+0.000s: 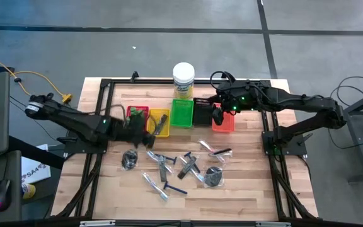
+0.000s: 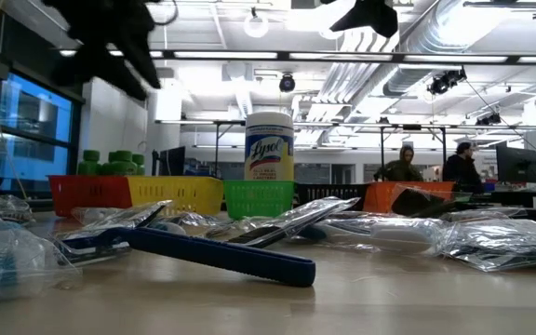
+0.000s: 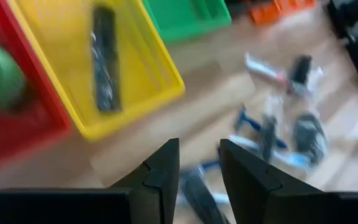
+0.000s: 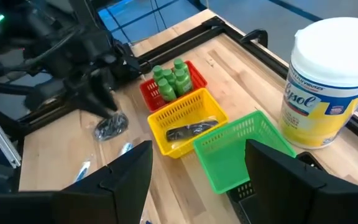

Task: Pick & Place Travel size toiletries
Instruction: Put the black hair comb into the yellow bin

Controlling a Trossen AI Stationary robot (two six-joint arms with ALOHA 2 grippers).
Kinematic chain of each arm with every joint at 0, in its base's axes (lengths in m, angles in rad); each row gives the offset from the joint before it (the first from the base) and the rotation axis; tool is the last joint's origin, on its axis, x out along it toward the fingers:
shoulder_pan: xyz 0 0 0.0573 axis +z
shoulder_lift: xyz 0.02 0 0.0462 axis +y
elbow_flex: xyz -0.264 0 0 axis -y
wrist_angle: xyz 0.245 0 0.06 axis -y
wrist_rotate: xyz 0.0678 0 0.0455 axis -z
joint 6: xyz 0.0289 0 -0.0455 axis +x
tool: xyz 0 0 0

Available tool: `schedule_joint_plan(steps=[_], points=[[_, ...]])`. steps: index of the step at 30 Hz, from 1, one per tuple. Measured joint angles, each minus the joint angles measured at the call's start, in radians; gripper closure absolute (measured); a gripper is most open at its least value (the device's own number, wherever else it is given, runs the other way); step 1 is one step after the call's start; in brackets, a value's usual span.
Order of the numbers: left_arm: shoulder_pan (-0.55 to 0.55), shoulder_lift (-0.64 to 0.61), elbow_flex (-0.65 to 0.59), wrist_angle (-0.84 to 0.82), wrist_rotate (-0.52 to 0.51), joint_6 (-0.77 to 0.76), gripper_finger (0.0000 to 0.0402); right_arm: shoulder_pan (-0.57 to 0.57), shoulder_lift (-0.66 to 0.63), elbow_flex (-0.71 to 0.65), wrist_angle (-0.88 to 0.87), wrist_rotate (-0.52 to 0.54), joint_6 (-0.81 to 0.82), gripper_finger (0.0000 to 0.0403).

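The left claw [image 1: 149, 135] hung just below the yellow tray [image 1: 159, 120] left of centre in the overhead shot, fingers a bit apart with nothing between them. The right claw [image 1: 218, 115] sat wide open and empty over the orange tray [image 1: 227, 123]. Most of the toiletries [image 1: 178, 167] were scattered across the lower middle of the counter [image 1: 244, 183], with green pots [image 4: 169, 78] in the red tray [image 4: 149, 93] and one dark piece [image 3: 104, 59] in the yellow one.

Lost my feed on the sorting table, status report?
Left gripper empty, fingers slightly apart, near yellow tray. Right gripper open over orange tray. Toiletries mostly loose on table. Nothing blocking.
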Motion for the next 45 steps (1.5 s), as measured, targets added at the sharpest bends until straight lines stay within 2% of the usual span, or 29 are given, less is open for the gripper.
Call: schedule_joint_plan(steps=[4,8,14,18,24,30,36,41,45], points=[[-0.092,0.072,0.0,0.012,0.003,-0.136,0.028,0.0,0.0,0.0,0.001,-0.002,0.0,0.0159],[-0.128,0.167,0.0,0.048,0.06,-0.215,0.0249,0.0,0.0,0.0,0.001,-0.002,-0.003,0.0159],[-0.132,0.313,0.0,0.219,0.17,-0.232,0.0187,0.0,0.0,0.0,0.004,-0.002,-0.008,0.0159],[-0.14,0.381,0.0,0.274,0.187,-0.248,0.0175,0.0,0.0,0.0,0.008,-0.002,-0.008,0.0159],[-0.176,0.398,-0.002,0.228,0.171,-0.331,0.0174,0.0,0.0,0.0,0.009,-0.007,-0.008,0.0159],[-0.239,0.398,-0.009,0.251,0.107,-0.379,0.0174,0.0,0.0,0.0,0.01,-0.008,-0.008,0.0159],[-0.236,0.398,-0.177,0.578,0.091,-0.378,0.0174,0.0,0.0,0.0,0.016,-0.008,-0.008,0.0159],[-0.245,0.398,-0.256,0.679,0.116,-0.431,0.0174,0.0,0.0,0.0,0.016,-0.015,-0.007,0.0159],[-0.25,0.398,-0.27,0.723,0.12,-0.402,0.0174,0.0,0.0,0.0,0.016,-0.024,-0.006,0.0159]])
